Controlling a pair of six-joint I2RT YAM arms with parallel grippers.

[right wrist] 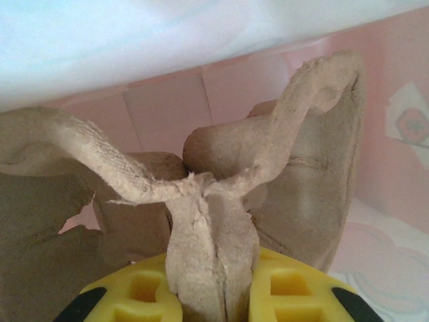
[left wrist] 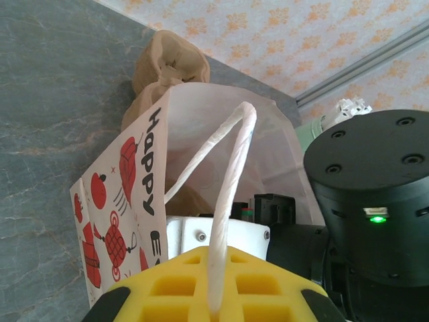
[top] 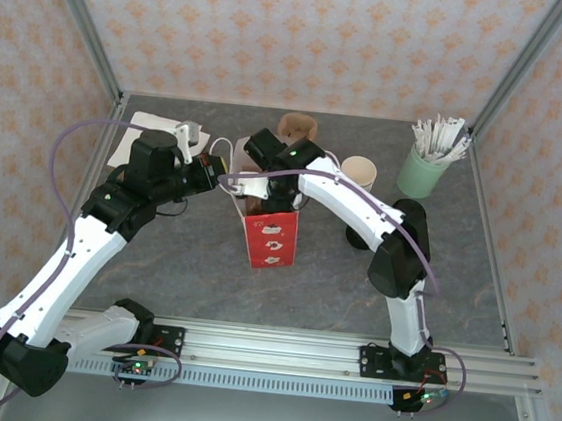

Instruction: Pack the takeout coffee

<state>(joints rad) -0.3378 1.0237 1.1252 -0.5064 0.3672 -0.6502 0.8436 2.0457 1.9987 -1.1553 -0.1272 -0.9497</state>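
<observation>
A red-and-white paper bag [top: 269, 237] stands open at the table's middle. My left gripper [top: 214, 175] [left wrist: 214, 305] is shut on the bag's white twisted handle [left wrist: 231, 174] and holds it up. My right gripper [top: 250, 195] [right wrist: 211, 302] reaches down into the bag, shut on the centre handle of a brown pulp cup carrier [right wrist: 201, 228]. One takeout coffee cup [top: 359, 170], cream inside and without a lid, stands right of the bag. A dark round thing [top: 357, 239] lies partly hidden under the right arm.
Another brown pulp piece [top: 297, 127] [left wrist: 164, 64] sits just behind the bag. A pale mint cup of white sticks [top: 428, 164] stands at the back right. White napkins [top: 147, 128] lie at the back left. Metal frame posts edge the table.
</observation>
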